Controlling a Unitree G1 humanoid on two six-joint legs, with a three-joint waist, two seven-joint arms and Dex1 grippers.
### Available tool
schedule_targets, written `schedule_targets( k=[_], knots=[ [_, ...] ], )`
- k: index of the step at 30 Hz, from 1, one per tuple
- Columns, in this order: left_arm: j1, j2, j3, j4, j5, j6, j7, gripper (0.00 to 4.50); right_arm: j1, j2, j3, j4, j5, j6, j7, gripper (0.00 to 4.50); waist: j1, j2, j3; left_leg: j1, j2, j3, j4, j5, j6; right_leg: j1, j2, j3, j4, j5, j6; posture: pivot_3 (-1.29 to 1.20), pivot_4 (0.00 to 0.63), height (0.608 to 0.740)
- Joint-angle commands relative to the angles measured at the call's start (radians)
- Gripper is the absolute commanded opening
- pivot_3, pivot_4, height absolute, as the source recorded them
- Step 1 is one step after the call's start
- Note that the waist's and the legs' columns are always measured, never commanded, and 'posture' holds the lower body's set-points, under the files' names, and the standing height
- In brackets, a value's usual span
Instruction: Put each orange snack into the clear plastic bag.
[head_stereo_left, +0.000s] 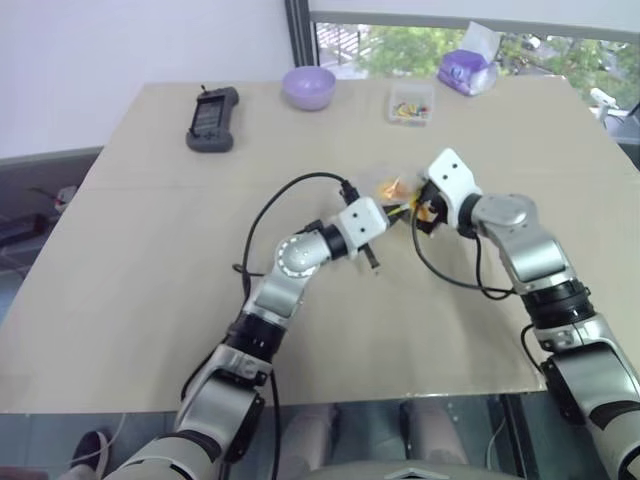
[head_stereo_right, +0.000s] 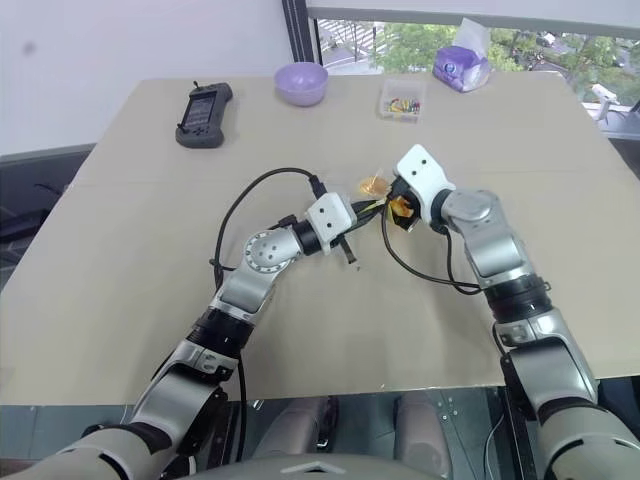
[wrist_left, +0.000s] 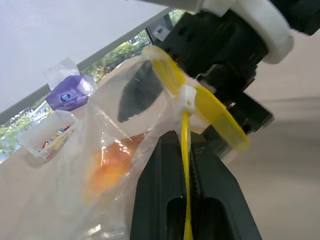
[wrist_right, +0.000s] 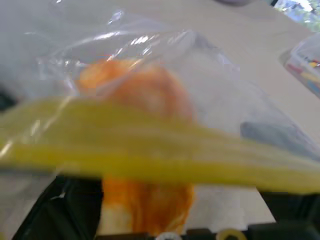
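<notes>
The clear plastic bag (head_stereo_left: 384, 184) hangs between my two grippers over the middle of the table (head_stereo_left: 130, 260). Its yellow seal strip (wrist_left: 186, 150) runs between my left gripper's black fingers (wrist_left: 160, 190). My left gripper (head_stereo_left: 397, 212) is shut on that strip. An orange snack (wrist_left: 114, 161) shows through the crinkly film inside the bag. My right gripper (head_stereo_left: 424, 214) faces the left one at the bag's mouth. Its fingers (wrist_right: 50, 215) stand wide apart, with another orange snack (wrist_right: 145, 100) between them. Whether they touch the snack I cannot tell.
At the table's far side stand a purple bowl (head_stereo_left: 308, 86), a black handheld device (head_stereo_left: 212, 118), a small clear box of colourful bits (head_stereo_left: 411, 104) and a purple tissue packet (head_stereo_left: 467, 70). Black cables (head_stereo_left: 280, 200) loop beside both wrists.
</notes>
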Motion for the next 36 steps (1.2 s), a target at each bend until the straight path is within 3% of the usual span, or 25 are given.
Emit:
schedule_targets(
  k=[1,9,14,17,29,36],
  knots=[
    [-0.008,0.004,0.057,-0.028,-0.043,0.026,0.020,0.00,0.024,-0.074,-0.070,-0.125,0.071,0.039,0.088,4.47,0.001,0.000,0.000,0.000,0.000,0.000,0.000,0.000,0.000,0.000,0.000,0.000,0.000,0.000,0.000,0.00,0.150,0.740],
    [-0.002,0.015,0.108,-0.043,-0.083,0.087,0.024,0.00,0.126,-0.222,-0.199,-0.284,0.275,0.096,0.264,4.47,0.002,0.000,0.000,0.000,0.000,0.000,0.000,0.000,0.000,0.001,0.000,0.000,0.000,0.000,0.000,0.00,0.150,0.740],
    [0.002,-0.001,0.118,-0.067,-0.116,0.126,0.015,0.00,0.104,-0.204,-0.160,-0.213,0.171,0.047,0.136,4.47,0.001,0.000,0.000,0.001,0.000,0.001,0.000,0.000,0.000,0.001,0.000,0.000,0.000,0.000,0.000,0.00,0.150,0.740],
    [0.007,-0.005,0.113,-0.083,-0.123,0.139,0.011,0.00,0.124,-0.169,-0.169,-0.261,0.219,0.068,0.149,4.47,0.001,0.000,0.000,0.000,0.001,0.001,0.000,0.000,0.000,0.000,0.000,0.000,0.000,0.000,0.000,0.00,0.150,0.740],
    [0.010,0.009,0.108,-0.089,-0.121,0.148,0.011,0.00,0.225,-0.411,-0.126,-0.268,0.136,-0.053,0.318,4.47,0.019,0.000,0.000,0.001,0.000,0.001,0.000,0.000,0.000,0.001,0.000,0.000,0.000,0.000,0.000,0.00,0.150,0.740],
    [0.009,0.009,0.097,-0.081,-0.113,0.136,0.010,0.00,0.142,-0.309,-0.026,-0.142,-0.033,-0.144,0.176,4.47,0.015,0.000,0.000,0.001,0.001,0.001,0.000,0.000,0.000,0.001,0.000,0.000,0.000,0.000,0.000,0.00,0.150,0.740]
  ],
)
